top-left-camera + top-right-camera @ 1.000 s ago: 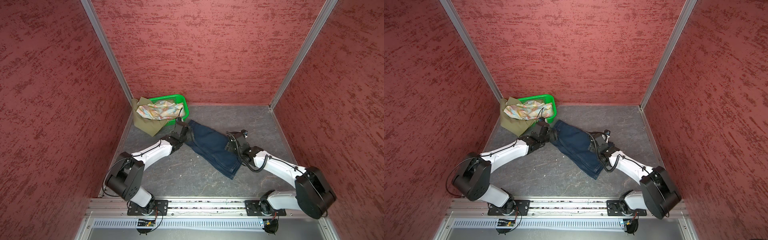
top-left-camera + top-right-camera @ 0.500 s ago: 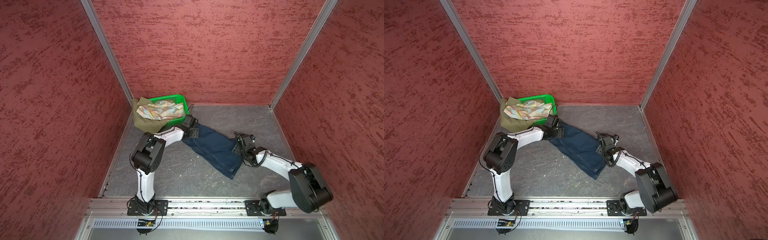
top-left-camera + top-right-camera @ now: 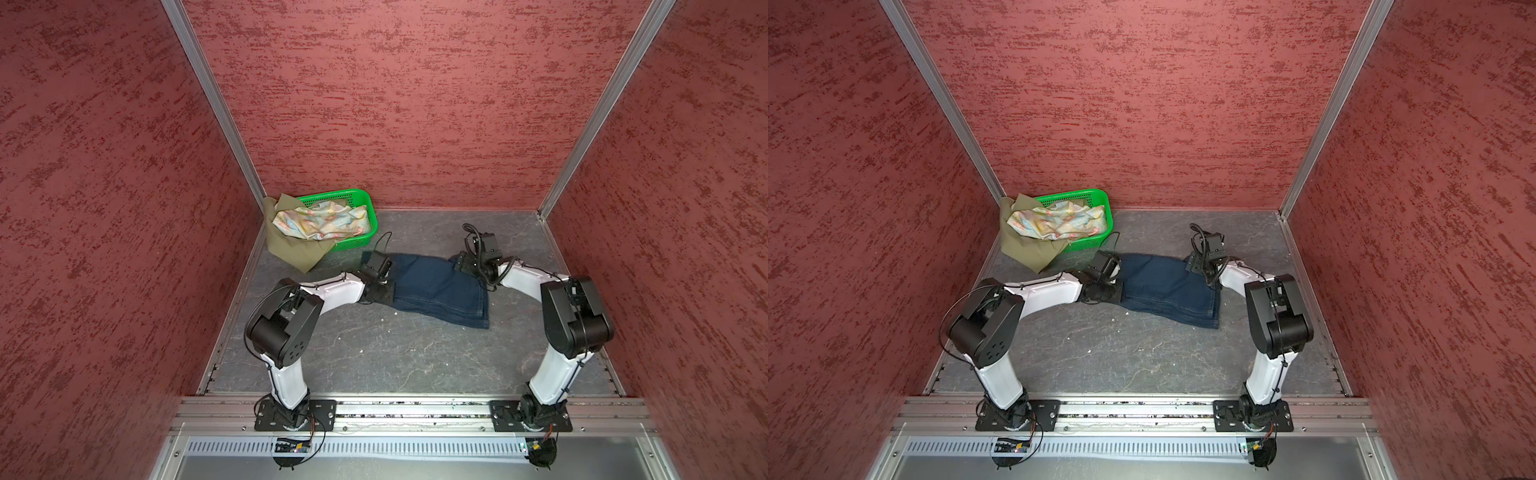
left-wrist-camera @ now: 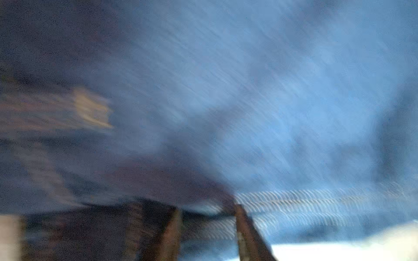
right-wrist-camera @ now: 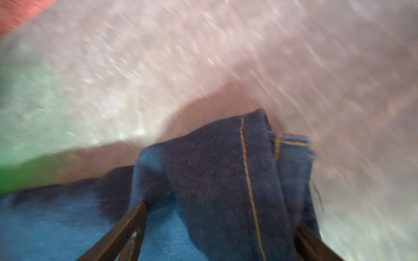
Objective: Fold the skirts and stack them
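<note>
denim skirt [image 3: 436,286] lies spread mid-table [image 3: 374,353] with an arm at each end, while the floral skirt [image 3: 320,222] and olive skirt [image 3: 295,253] sit unfolded, spilling from the green basket [image 3: 368,203] in the far left corner. the risk, judged from here: if the two ends are not carried evenly, the heavy cloth could twist, sag or slip free and the fold land crooked; a pull toward the basket could also drag the olive hem lying near the left arm. right gripper [image 5: 221,214], jaws wide apart, grasps a thick bunched corner of denim with orange stitching, raised above the table in the right wrist view. left gripper [image 4: 207,208] sits at the opposite edge, fingers straddling a stitched seam; blur makes it impossible to tell whether it is clenched on the cloth or merely touching it.
</note>
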Controlling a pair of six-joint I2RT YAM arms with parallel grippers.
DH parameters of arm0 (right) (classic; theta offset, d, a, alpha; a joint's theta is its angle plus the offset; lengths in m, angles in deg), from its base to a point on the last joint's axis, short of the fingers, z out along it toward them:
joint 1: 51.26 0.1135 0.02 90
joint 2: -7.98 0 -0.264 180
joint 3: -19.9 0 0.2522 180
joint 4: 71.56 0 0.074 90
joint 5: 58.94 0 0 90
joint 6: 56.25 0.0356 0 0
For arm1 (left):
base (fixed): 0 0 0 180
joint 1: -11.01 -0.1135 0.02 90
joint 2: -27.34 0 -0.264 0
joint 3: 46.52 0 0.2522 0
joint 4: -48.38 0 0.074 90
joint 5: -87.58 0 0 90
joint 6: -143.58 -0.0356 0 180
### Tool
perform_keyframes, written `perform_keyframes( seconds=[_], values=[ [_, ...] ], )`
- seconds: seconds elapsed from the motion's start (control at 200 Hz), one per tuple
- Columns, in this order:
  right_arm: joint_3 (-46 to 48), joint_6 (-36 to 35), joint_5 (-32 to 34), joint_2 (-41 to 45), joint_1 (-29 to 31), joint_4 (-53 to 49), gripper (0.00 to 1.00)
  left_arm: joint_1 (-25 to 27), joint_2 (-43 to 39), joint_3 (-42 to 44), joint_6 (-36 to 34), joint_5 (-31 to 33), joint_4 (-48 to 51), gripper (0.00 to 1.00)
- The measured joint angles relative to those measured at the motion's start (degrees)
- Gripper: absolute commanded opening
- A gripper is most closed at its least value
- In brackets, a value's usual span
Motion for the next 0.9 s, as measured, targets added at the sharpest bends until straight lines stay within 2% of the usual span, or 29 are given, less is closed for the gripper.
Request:
perform_keyframes(
  seconds=[0.12, 0.245, 0.411, 0.541, 0.681, 0.897],
  values=[
    [-2.0, -2.0, -0.8, 0.9, -0.5, 0.1, 0.9, 0.9, -4.3, 4.2, 3.3, -3.2, -1.7, 0.82],
    [1.0, -2.4, 0.0, 5.7, -0.5, -0.3, 0.9, -0.1, -11.0, 6.3, 4.6, -3.8, -2.7, 0.85],
    [11.5, -0.2, 2.2, 18.2, -0.6, -1.6, 0.88, -3.4, -18.0, 6.6, 5.1, -3.8, -3.9, 0.86],
    [19.0, 2.6, 2.6, 26.7, -0.6, -3.1, 0.87, -8.7, -18.4, 7.2, 6.2, -4.0, -3.7, 0.86],
    [24.5, 4.9, 1.9, 31.7, -0.5, -4.0, 0.82, -13.9, -18.4, 9.4, 8.1, -4.7, -3.6, 0.85],
    [27.8, 7.1, -0.1, 33.0, 0.4, -4.5, 0.76, -15.3, -15.9, 9.9, 10.2, -5.8, -5.2, 0.79]
  ],
)
